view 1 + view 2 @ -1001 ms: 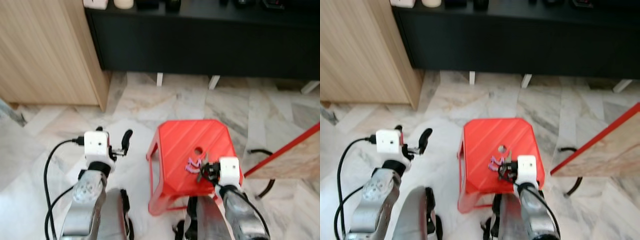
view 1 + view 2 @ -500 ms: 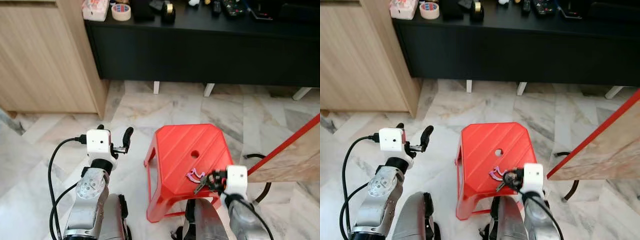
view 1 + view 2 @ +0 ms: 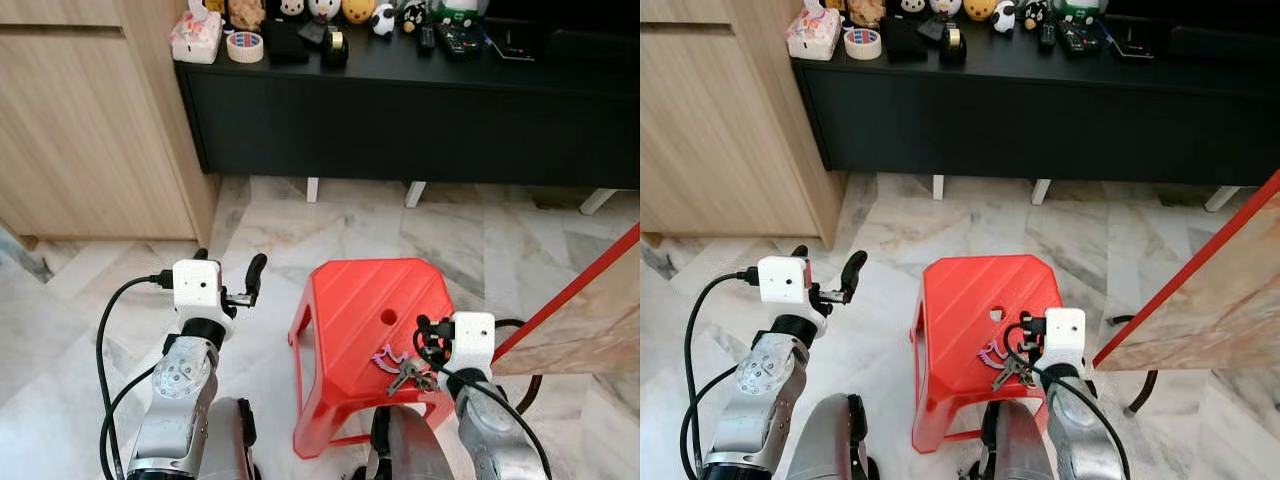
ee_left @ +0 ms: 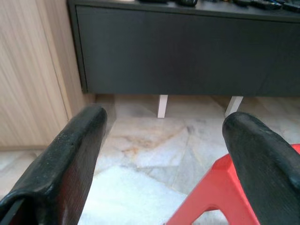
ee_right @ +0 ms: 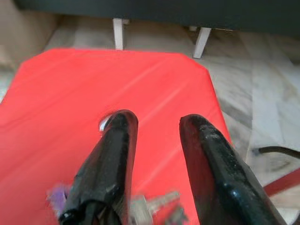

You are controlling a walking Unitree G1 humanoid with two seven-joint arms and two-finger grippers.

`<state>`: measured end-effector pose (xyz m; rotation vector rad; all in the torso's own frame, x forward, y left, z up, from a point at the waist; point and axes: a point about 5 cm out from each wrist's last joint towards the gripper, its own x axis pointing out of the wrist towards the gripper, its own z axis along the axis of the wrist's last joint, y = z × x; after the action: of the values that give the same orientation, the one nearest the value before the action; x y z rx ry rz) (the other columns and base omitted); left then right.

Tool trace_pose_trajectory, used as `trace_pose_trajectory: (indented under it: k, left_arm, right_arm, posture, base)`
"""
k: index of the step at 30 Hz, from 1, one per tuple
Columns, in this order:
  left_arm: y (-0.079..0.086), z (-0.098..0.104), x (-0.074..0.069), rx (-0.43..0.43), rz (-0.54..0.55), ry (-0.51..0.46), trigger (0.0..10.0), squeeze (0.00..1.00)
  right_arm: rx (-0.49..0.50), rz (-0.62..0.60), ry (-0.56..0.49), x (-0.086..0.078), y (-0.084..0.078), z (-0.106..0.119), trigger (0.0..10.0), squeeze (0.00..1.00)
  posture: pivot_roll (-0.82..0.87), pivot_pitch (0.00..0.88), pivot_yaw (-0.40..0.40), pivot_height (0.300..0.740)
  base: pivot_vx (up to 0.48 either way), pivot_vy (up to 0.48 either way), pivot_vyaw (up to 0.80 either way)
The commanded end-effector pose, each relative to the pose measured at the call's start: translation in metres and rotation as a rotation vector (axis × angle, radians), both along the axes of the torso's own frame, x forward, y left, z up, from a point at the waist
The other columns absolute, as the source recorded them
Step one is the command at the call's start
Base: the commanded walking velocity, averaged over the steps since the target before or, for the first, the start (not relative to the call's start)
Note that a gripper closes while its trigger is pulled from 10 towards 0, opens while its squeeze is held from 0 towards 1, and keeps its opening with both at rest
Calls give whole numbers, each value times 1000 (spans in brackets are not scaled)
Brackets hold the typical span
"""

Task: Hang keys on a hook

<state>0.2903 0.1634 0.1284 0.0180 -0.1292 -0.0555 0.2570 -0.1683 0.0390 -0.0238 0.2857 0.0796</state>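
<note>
Right end effector (image 3: 428, 345) hangs over the near right corner of the red stool (image 3: 355, 300), its two black fingers (image 5: 110, 154) a little apart and with nothing between them. The keys (image 3: 402, 370) lie on the stool seat directly below and slightly on the robot's side of this end effector, close to the near edge of the seat. The bunch, with a small purple tag (image 3: 385, 355) on its left, stretches about parallel to that near edge. In the right wrist view the keys appear at the base of the fingers, blurred, so I think the fingers point past them toward the round hole (image 3: 389, 316) in the middle of the seat; the end effector probably has to draw back and go down to reach them.

Left end effector (image 3: 240, 290) is open and empty, held over the marble floor (image 3: 300, 215) on the left side of the stool, well apart from the keys. So the right arm is clearly the nearer one.

No hook can be made out. The single keys and the ring are small but can be told apart. The right wrist housing covers the near right corner of the seat.
</note>
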Motion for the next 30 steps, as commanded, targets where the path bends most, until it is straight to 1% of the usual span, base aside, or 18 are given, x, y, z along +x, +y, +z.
trace_pose_trajectory:
  k: [1,2,3,4,5,6,9,10,11,19,20,22,23,26,30]
  left_arm:
    - [-1,-2,0,8,-3,-2,10000,0]
    - [-1,-2,0,8,-4,-2,10000,0]
    - [-2,-3,0,6,-7,-1,10000,0]
    - [-3,-3,0,5,-8,0,10000,0]
    - [-4,-4,0,4,-10,2,10000,0]
    - [-4,-4,0,3,-11,3,10000,0]
    - [-4,-5,1,2,-11,3,10000,0]
    - [-4,-5,1,2,-11,3,10000,0]
    - [-4,-5,2,2,-12,4,10000,0]
    - [-2,-5,2,8,-7,4,10000,0]
    - [-1,-6,3,10,-7,4,10000,0]
    - [-2,-6,3,10,-7,4,10000,0]
    - [-2,-6,3,11,-9,5,10000,0]
    - [-2,-6,2,10,-9,5,10000,0]
    - [-2,-6,2,11,-12,6,10000,0]
  right_arm:
    - [-41,12,11,-6,-6,0,10000,0]
    - [-53,17,17,-8,-7,-1,10000,0]
    - [-92,34,24,-13,-8,-2,10000,0]
    - [-114,56,19,-16,-7,-2,10000,224]
    - [-155,94,13,-21,-5,-1,10000,600]
    - [-173,107,16,-23,-4,-1,10000,1000]
    - [-229,166,26,-29,2,-3,10000,1000]
    - [-229,166,26,-29,2,-3,10000,1000]
    - [-274,187,37,-30,4,-6,10000,1000]
    - [-314,186,97,-25,5,-19,10000,1000]
    - [-324,207,121,-25,7,-24,10000,357]
    - [-329,221,134,-25,8,-26,10000,357]
    - [-335,222,136,-25,8,-27,10000,0]
    - [-338,223,156,-25,9,-31,10000,0]
    - [-329,238,197,-30,12,-39,10000,0]
  posture:
    - [57,115,-101,593]
    - [55,115,-101,593]
    - [53,115,-100,593]
    - [53,115,-100,593]
    - [51,114,-101,593]
    - [50,114,-102,593]
    - [48,113,-103,593]
    - [48,113,-103,593]
    - [50,112,-103,593]
    - [60,108,-103,593]
    - [62,109,-103,593]
    - [62,109,-103,593]
    - [65,108,-103,593]
    - [64,109,-102,593]
    - [66,108,-102,593]
  base:
    - [0,0,0]
    - [0,0,0]
    - [0,0,0]
    - [0,0,0]
    - [0,0,0]
    - [0,0,0]
    - [0,0,0]
    - [0,0,0]
    - [0,0,0]
    - [0,0,0]
    - [0,0,0]
    - [0,0,0]
    - [0,0,0]
    - [0,0,0]
    - [0,0,0]
